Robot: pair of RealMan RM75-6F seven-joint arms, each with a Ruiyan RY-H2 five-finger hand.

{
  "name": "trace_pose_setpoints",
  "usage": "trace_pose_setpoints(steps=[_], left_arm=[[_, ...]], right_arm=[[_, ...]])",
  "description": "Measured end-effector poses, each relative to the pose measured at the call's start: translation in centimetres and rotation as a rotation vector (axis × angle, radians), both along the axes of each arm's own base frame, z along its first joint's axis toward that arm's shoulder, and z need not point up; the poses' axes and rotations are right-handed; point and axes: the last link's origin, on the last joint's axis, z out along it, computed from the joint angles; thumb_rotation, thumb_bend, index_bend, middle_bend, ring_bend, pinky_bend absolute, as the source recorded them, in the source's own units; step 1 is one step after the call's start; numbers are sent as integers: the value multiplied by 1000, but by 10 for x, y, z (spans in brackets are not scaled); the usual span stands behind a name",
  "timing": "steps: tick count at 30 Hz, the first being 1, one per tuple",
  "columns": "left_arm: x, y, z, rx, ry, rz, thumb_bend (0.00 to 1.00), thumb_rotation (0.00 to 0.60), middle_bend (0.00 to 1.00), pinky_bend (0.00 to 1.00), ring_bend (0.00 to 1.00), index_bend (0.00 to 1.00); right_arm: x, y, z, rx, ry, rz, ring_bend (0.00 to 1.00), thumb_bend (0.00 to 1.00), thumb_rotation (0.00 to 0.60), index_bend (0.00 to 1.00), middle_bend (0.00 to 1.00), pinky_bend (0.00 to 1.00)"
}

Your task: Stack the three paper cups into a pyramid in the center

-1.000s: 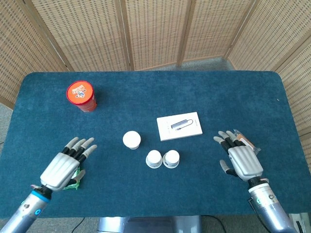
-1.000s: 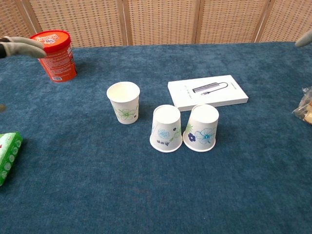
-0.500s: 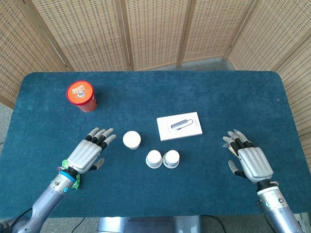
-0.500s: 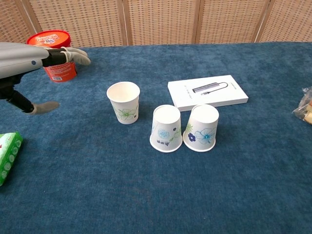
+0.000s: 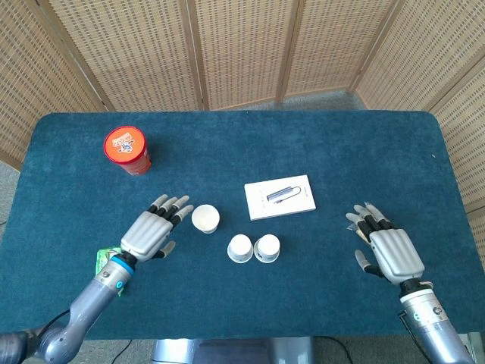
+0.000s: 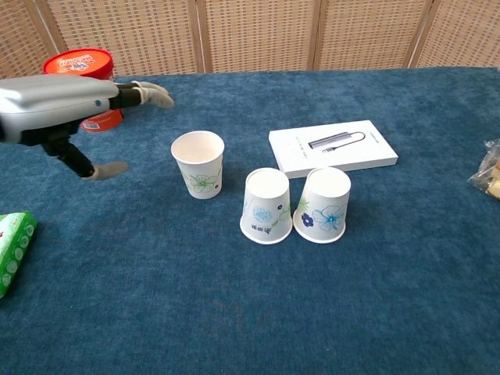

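Two paper cups stand upside down and side by side near the table's middle, one (image 5: 240,248) (image 6: 266,205) on the left and one (image 5: 267,247) (image 6: 323,205) on the right. A third cup (image 5: 205,218) (image 6: 198,164) stands upright, mouth up, a little to their left. My left hand (image 5: 154,228) (image 6: 70,105) hovers open just left of the upright cup, fingers spread and pointing toward it, not touching. My right hand (image 5: 386,249) is open over the table's right side, far from the cups; the chest view does not show it.
A white box (image 5: 280,197) (image 6: 333,147) with a pictured cable lies behind the inverted cups. A red tub (image 5: 127,150) (image 6: 87,72) stands at the far left. A green packet (image 5: 104,258) (image 6: 13,248) lies near the left front edge. A wrapped snack (image 6: 487,170) is at the right edge.
My left hand has moved right and forward from the green packet to just beside the upright cup. My right hand drew back slightly toward the front right. The cups have not moved.
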Motion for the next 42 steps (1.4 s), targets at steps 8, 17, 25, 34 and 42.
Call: trace_pose_setpoints(steps=[8, 17, 25, 34, 42], left_arm=[[19, 16, -32, -52, 3, -7, 447, 600, 0, 11, 0, 0], [31, 26, -58, -87, -17, 4, 446, 600, 0, 98, 0, 0], [37, 33, -63, -85, -61, 18, 447, 600, 0, 175, 0, 0], [37, 40, -66, -92, -82, 38, 448, 600, 0, 236, 0, 0], [37, 44, -67, -98, -78, 37, 447, 600, 0, 302, 1, 38]], right_arm=[[-6, 1, 2, -8, 1, -24, 0, 479, 600, 151, 89, 297], [-14, 3, 9, -26, 4, -53, 0, 478, 600, 149, 89, 297], [-15, 4, 10, -28, 3, -59, 0, 482, 600, 148, 90, 297], [-17, 3, 10, -30, 2, -69, 0, 479, 600, 148, 89, 297], [-18, 2, 9, -29, 0, -76, 0, 479, 600, 148, 89, 297]])
